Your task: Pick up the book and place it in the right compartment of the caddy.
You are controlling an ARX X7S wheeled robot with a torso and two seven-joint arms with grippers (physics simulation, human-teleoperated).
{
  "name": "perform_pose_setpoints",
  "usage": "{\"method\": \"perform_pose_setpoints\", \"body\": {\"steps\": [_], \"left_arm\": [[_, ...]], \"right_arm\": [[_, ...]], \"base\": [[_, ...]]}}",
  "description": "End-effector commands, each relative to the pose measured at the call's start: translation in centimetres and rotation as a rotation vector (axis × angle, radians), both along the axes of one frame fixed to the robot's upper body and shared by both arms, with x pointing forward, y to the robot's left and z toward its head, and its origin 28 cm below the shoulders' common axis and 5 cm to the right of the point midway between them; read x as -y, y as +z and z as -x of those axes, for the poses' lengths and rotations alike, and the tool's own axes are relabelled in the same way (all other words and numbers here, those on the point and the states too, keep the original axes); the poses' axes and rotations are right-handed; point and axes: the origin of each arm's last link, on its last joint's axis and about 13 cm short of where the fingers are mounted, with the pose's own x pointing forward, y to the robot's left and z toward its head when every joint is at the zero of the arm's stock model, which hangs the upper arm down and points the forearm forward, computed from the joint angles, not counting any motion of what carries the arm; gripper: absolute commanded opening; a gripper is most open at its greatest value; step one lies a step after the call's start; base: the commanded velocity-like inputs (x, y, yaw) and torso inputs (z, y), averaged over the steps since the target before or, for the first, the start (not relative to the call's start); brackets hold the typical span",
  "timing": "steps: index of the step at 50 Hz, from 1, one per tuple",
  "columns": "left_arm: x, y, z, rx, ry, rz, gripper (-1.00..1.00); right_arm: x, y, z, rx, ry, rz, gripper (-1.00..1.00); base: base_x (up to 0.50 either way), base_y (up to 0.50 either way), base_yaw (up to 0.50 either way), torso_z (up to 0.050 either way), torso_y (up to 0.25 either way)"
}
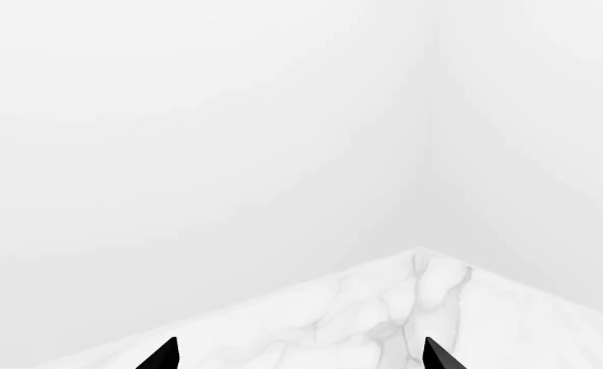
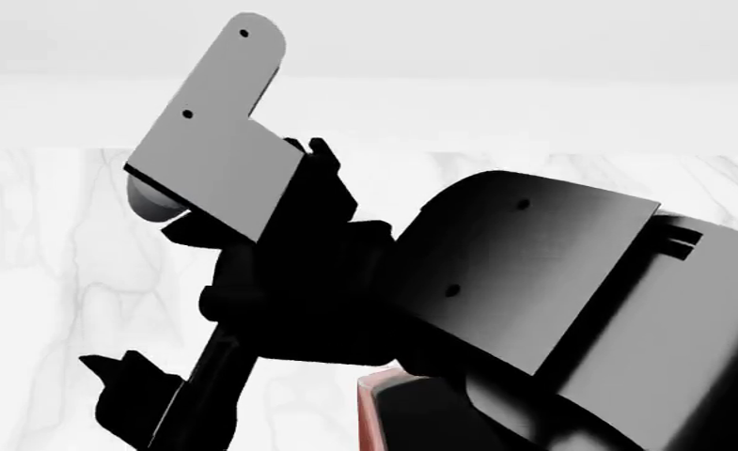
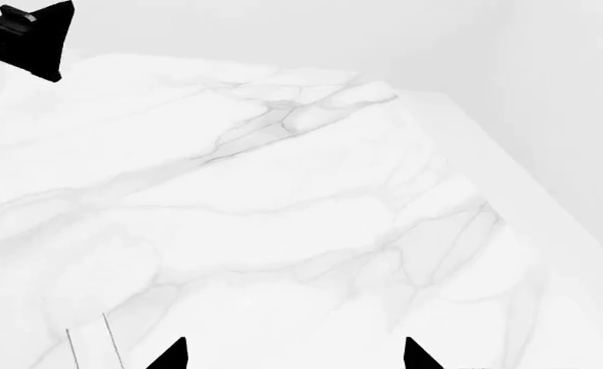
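White marble bench (image 3: 280, 200) fills most of the right wrist view and shows at the bottom of the left; book not in view.
Left pincer (image 1: 301, 355) and right pincer (image 3: 296, 355) tips wide apart, empty. Reddish-brown caddy (image 2: 371, 399) corner shows at the head view's lower centre, behind arm links. Judgement: find the book before descending.

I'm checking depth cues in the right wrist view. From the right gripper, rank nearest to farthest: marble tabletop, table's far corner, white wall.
1. The marble tabletop, just ahead of the right gripper.
2. The table's far corner, across the tabletop.
3. The white wall, behind that corner.
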Motion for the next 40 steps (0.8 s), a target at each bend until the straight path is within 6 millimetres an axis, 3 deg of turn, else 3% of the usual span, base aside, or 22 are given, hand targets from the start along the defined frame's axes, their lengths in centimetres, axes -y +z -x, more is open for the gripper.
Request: {"method": "perform_pose_setpoints", "body": {"steps": [1,10,28,40], "left_arm": [[-0.1,0.2,0.3,0.007,0.008,-0.003,1.00],[-0.1,0.2,0.4,0.009,0.008,-0.004,1.00],[-0.1,0.0,0.2,0.001,0.005,-0.002,1.00],[-0.1,0.0,0.2,-0.003,0.002,-0.006,1.00]], "right_arm": [[0.2,-0.6,0.2,0.020,0.111,0.110,1.00],[0.2,-1.7,-0.5,-0.006,0.077,0.146,1.00],[-1.7,-2.4,1.7,-0.024,0.186,0.129,1.00],[-2.4,-3.6,1.5,-0.069,0.209,0.113,1.00]], "base": [[0.00,0.00,0.00,0.000,0.000],[0.00,0.00,0.00,0.000,0.000],[0.00,0.00,0.00,0.000,0.000],[0.00,0.00,0.00,0.000,0.000]]}}
